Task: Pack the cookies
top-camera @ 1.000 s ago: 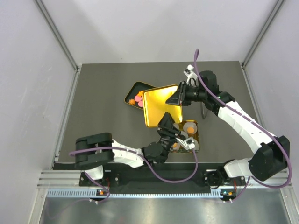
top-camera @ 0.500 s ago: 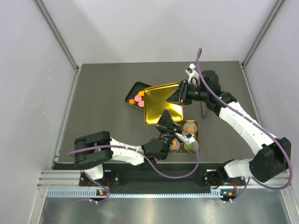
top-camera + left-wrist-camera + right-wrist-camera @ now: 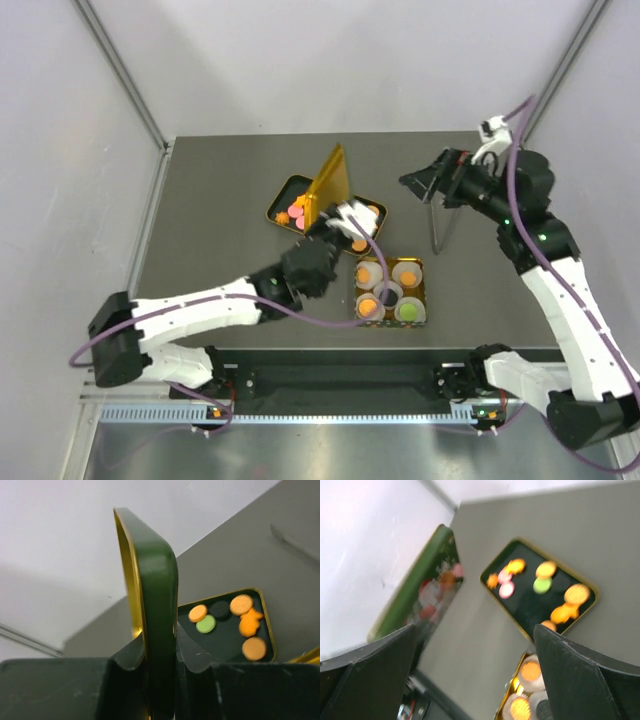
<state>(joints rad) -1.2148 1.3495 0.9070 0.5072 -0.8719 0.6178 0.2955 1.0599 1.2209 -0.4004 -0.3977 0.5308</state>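
The cookies (image 3: 241, 604) lie loose in a shallow dark tray (image 3: 283, 188) at the table's middle; they also show in the right wrist view as cookies (image 3: 545, 570). More cookies sit in white paper cups (image 3: 370, 272) inside a gold tin (image 3: 424, 300) nearer the arms. My left gripper (image 3: 340, 222) is shut on a lid (image 3: 331, 178), green outside and gold inside, which stands on edge over the dark tray. In the left wrist view the lid (image 3: 150, 580) runs straight up between the jaws of the left gripper (image 3: 162, 652). My right gripper (image 3: 418, 182) hangs open, off to the right of the lid, holding nothing.
A thin metal rod-like tool (image 3: 435, 225) lies on the table right of the tray, below my right gripper. The gold tin (image 3: 512, 700) with its cups shows at the bottom of the right wrist view. White walls stand on three sides of the grey table (image 3: 210, 220).
My right gripper opened, let go of the lid and pulled back to the right. My left arm swung the lid from lying flat to standing on edge, farther back over the dark tray.
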